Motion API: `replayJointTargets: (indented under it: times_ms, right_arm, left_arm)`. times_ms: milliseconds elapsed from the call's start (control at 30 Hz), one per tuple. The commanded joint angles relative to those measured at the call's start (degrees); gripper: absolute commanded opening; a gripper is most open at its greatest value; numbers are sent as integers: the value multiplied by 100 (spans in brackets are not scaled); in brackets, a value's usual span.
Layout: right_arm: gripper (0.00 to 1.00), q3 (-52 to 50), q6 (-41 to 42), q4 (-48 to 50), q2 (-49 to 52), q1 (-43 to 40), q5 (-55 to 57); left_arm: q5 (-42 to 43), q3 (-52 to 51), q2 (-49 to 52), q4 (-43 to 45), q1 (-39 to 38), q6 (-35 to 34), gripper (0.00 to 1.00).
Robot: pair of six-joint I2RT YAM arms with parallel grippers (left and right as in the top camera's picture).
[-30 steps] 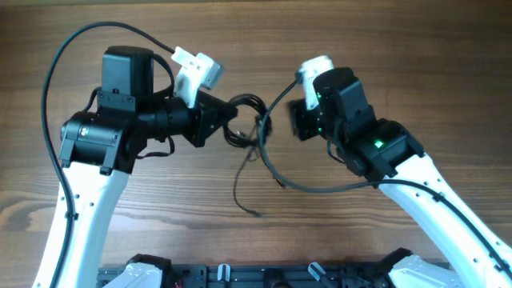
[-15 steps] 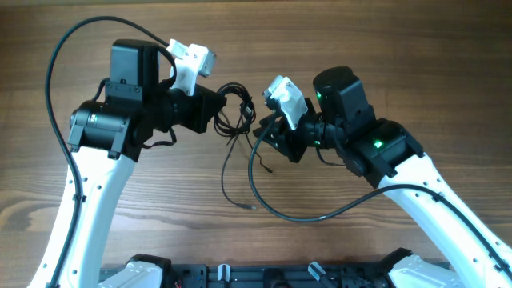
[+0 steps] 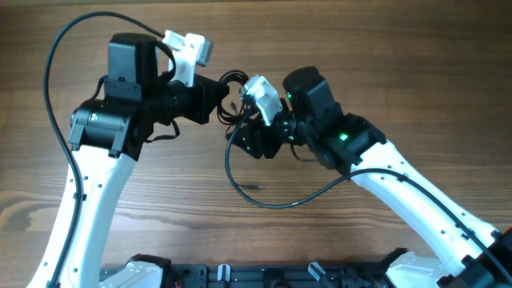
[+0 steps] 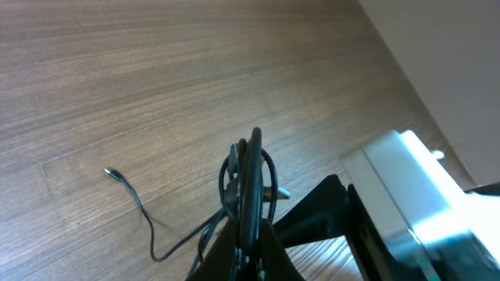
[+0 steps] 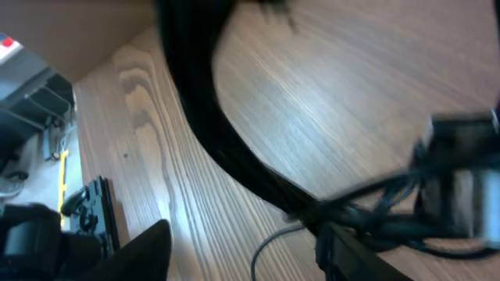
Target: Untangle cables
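Pinching the cable coil [image 4: 248, 176], left fingers [image 4: 244, 251] clamp it as anchor; right fingers [image 3: 238, 141] gape just beside, likely to tease it apart.

Left gripper [image 4: 248, 238]: black wedge fingers.
Lower links [image 3: 88, 208]: white tapered shells.
Joint housings [image 3: 132, 68]: black blocks.
Wrist cameras [image 3: 186, 50]: white boxes.
Arm cables [image 3: 58, 52]: thick, black, looping.
Indicator lights [image 3: 344, 138]: green.
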Motion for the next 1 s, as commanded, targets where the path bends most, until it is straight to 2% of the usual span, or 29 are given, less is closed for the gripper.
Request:
replayJointTargets:
  times_ms: [0, 133, 167, 233, 300, 333, 500, 667, 800, 967]
  right_arm:
    - [63, -9, 120, 208, 76, 22, -2]
    - [62, -9, 118, 308, 76, 22, 435]
    - [58, -9, 118, 343, 76, 22, 472]
    - [38, -9, 120, 490, 76, 22, 474]
    - [10, -9, 133, 612, 76, 22, 479]
    - [4, -9, 245, 629, 76, 22, 560]
    - [4, -9, 566, 645, 74, 22, 890]
    - [4, -7, 807, 341, -11, 20, 1207]
    - [4, 4, 887, 299, -450, 20, 487]
    - [4, 7, 868, 487, -1591, 20, -79]
  left_arm:
    - [153, 111, 33, 39, -15, -98, 4]
    - [155, 111, 33, 13, -15, -98, 4]
    - [155, 111, 33, 13, -15, -98, 4]
    - [155, 111, 33, 13, -15, -98, 4]
    - [153, 111, 33, -17, -15, -98, 4]
    - [153, 111, 33, -28, -15, -98, 4]
    - [149, 111, 33, -37, -15, -96, 4]
    - [-214, 111, 33, -192, -15, -94, 4]
    - [-365, 109, 33, -203, -15, -94, 4]
    - [-365, 109, 33, -210, -15, -92, 4]
